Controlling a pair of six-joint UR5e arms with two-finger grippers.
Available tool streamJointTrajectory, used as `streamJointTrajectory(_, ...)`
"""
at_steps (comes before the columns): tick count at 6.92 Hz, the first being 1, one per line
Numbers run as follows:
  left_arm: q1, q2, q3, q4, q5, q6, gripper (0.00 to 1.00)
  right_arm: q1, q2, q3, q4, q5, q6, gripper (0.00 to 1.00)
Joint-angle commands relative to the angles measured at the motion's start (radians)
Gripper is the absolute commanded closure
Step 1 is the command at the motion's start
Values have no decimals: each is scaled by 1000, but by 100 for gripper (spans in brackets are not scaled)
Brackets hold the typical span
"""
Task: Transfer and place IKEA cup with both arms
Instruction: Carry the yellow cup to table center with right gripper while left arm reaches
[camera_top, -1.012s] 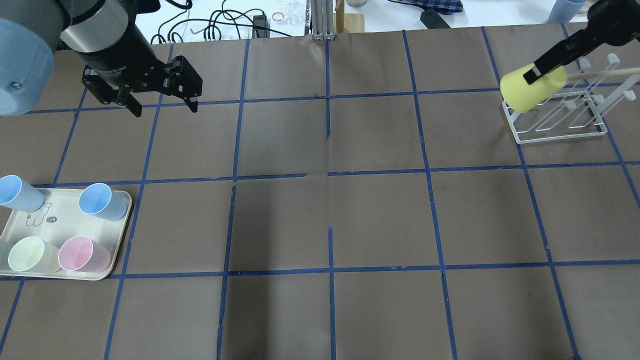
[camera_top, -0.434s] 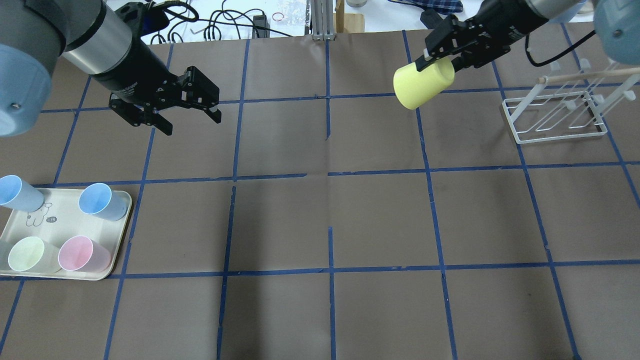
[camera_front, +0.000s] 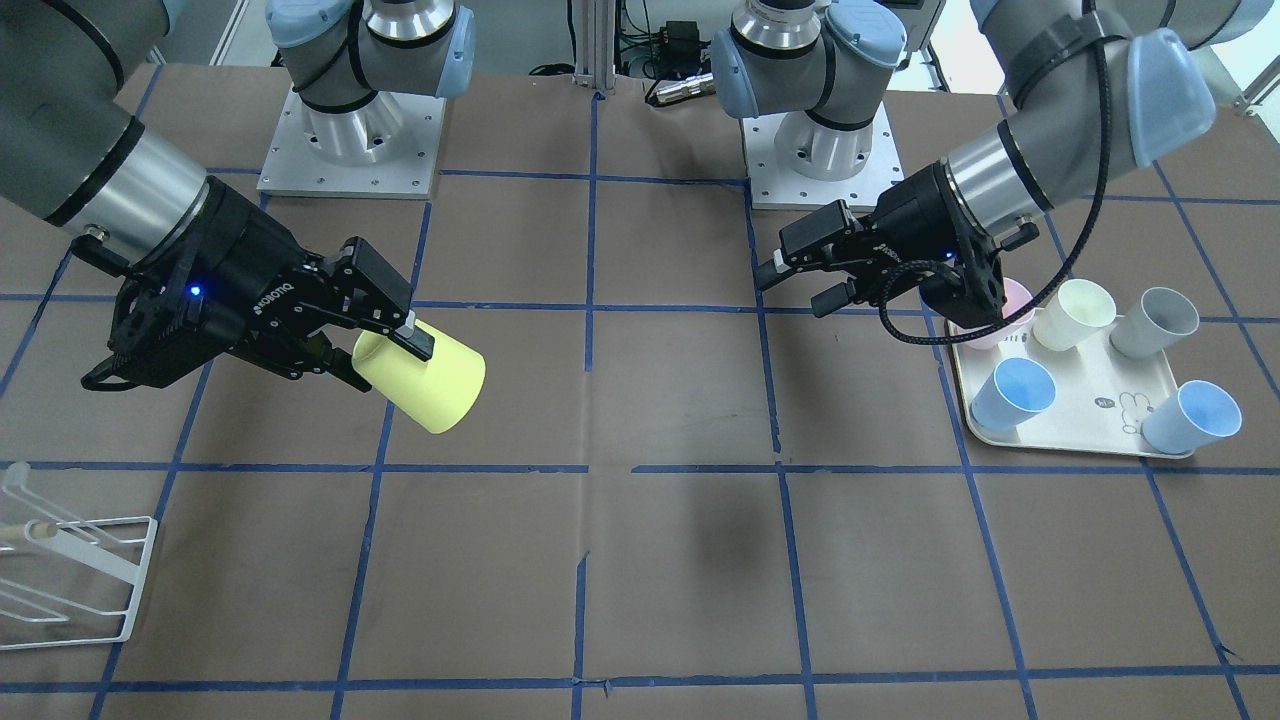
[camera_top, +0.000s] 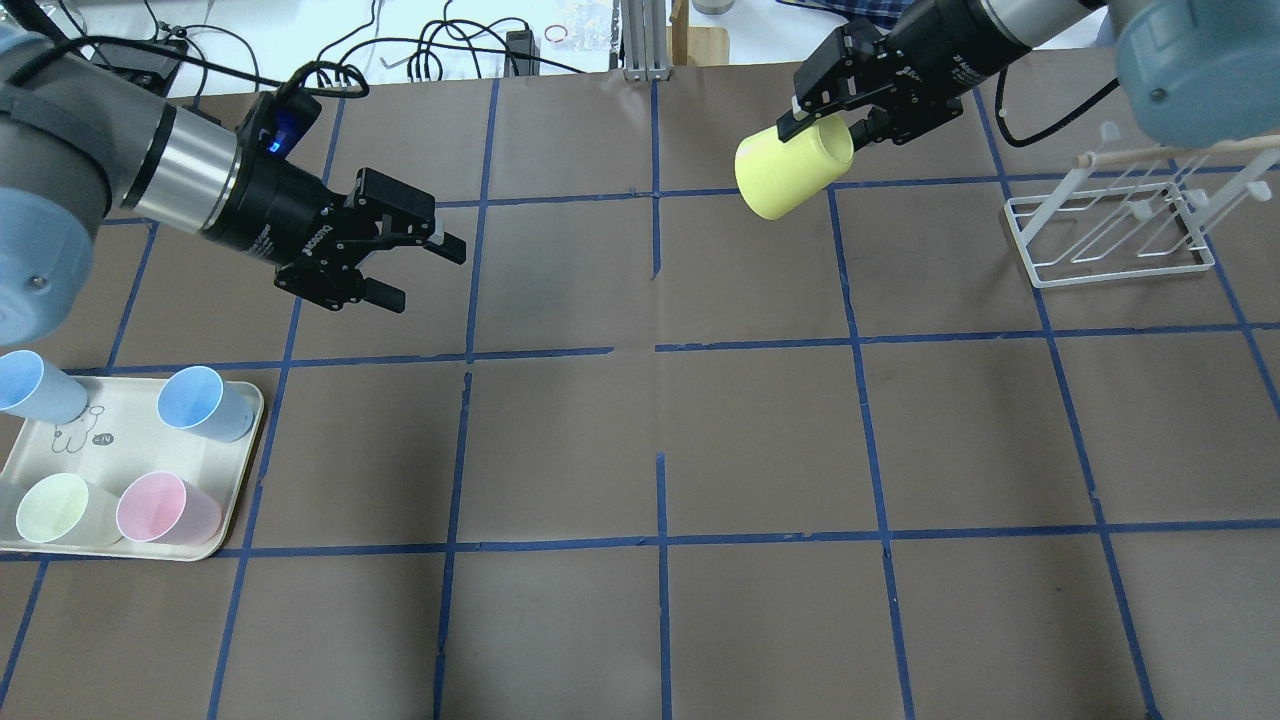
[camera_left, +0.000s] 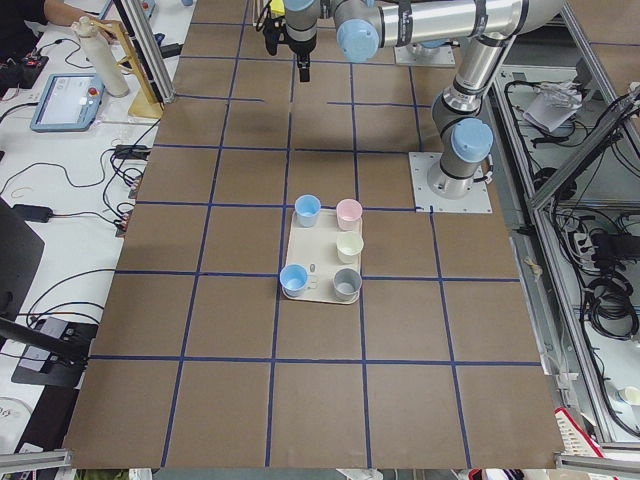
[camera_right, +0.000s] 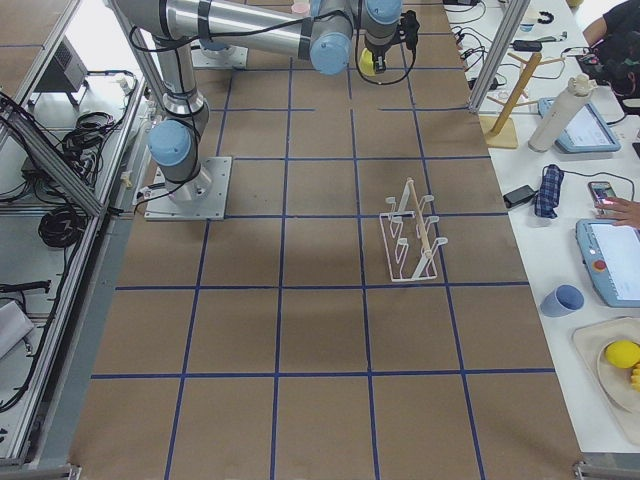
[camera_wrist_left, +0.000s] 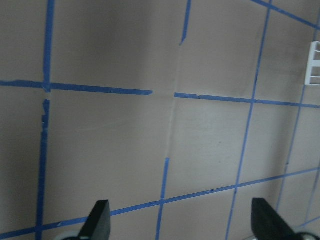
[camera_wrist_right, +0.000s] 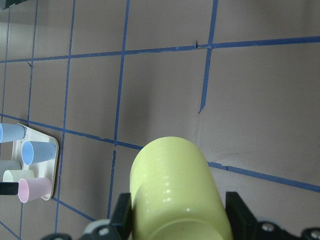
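Note:
The lemon-yellow IKEA cup (camera_top: 790, 172) hangs tilted in the air over the far middle-right of the table. My right gripper (camera_top: 815, 125) is shut on its base end. In the front-facing view the cup (camera_front: 432, 385) sticks out of the right gripper (camera_front: 385, 365) towards the table's middle. The right wrist view shows the cup (camera_wrist_right: 175, 195) between both fingers (camera_wrist_right: 239, 216). My left gripper (camera_top: 425, 275) is open and empty, above the table at the far left, pointing towards the cup with a wide gap between them. It also shows in the front-facing view (camera_front: 795, 290) and the left wrist view (camera_wrist_left: 182, 220).
A cream tray (camera_top: 120, 425) at the near left holds blue, pink and pale cups; it also shows in the front-facing view (camera_front: 1095, 400). A white wire rack (camera_top: 1110, 235) with a wooden rod stands at the far right. Cables and clutter lie beyond the table's far edge.
My right gripper carried the yellow cup left, away from the wire rack towards the table's middle. My left gripper moved right and nearer, still open.

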Motion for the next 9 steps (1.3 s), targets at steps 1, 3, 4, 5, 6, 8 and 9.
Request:
streamJointTrajectory(1, 92, -27, -114, 0, -334, 92, 0, 13, 1, 1, -7, 2, 3, 51)
streamJointTrajectory(3, -8, -79, -117, 3, -559, 79, 0, 46, 35, 1, -8, 140, 2, 52)
streamJointTrajectory(4, -38, -113, -116, 8, -584, 80, 0, 47, 53, 2, -11, 242, 2, 52)
streamJointTrajectory(5, -49, -134, -120, 10, -674, 79, 0, 47, 59, 14, -13, 303, 2, 52)
streamJointTrajectory(6, -79, -145, -122, 11, -750, 80, 0, 47, 59, 61, -14, 429, 0, 52)
streamJointTrajectory(8, -77, -188, -117, 16, -776, 83, 0, 47, 55, 71, -17, 444, -1, 52)
streamJointTrajectory(9, -67, -226, -106, 20, -773, 86, 0, 47, 52, 71, -19, 443, -1, 51)
